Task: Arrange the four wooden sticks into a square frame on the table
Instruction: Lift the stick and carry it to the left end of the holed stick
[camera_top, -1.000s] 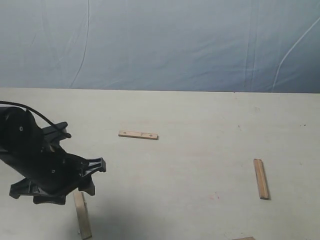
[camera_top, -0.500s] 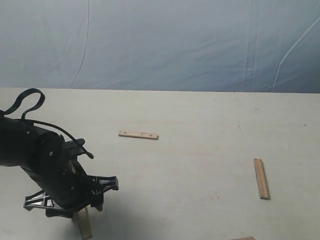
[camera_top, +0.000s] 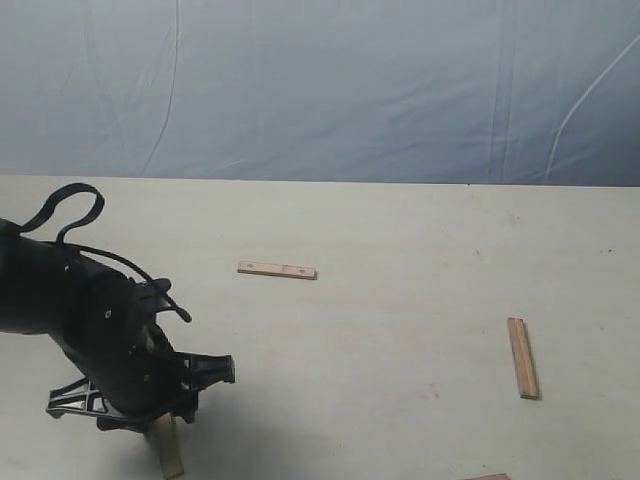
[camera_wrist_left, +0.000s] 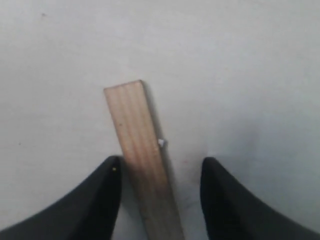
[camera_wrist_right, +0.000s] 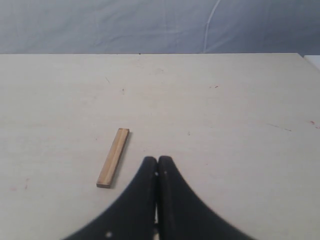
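Four wooden sticks lie apart on the table (camera_top: 380, 220); no square frame is formed. One stick (camera_top: 168, 448) lies at the near left, partly hidden under my left arm (camera_top: 105, 345). In the left wrist view this stick (camera_wrist_left: 137, 135) runs between the fingers of my open left gripper (camera_wrist_left: 161, 165), close against one fingertip (camera_wrist_left: 107, 185) and apart from the other. The stick with two dark dots (camera_top: 277, 270) lies in the middle. Another stick (camera_top: 521, 357) lies at the right, also seen as the stick (camera_wrist_right: 113, 157) beside my shut, empty right gripper (camera_wrist_right: 158, 162). A fourth stick (camera_top: 490, 477) barely shows at the bottom edge.
A blue-grey sheet (camera_top: 320, 90) hangs behind the table's far edge. The right arm is out of the exterior view. Faint reddish marks (camera_top: 428, 392) dot the table surface.
My left arm has come down and toward the near edge, settling its open gripper over the near-left stick. The other sticks have not moved.
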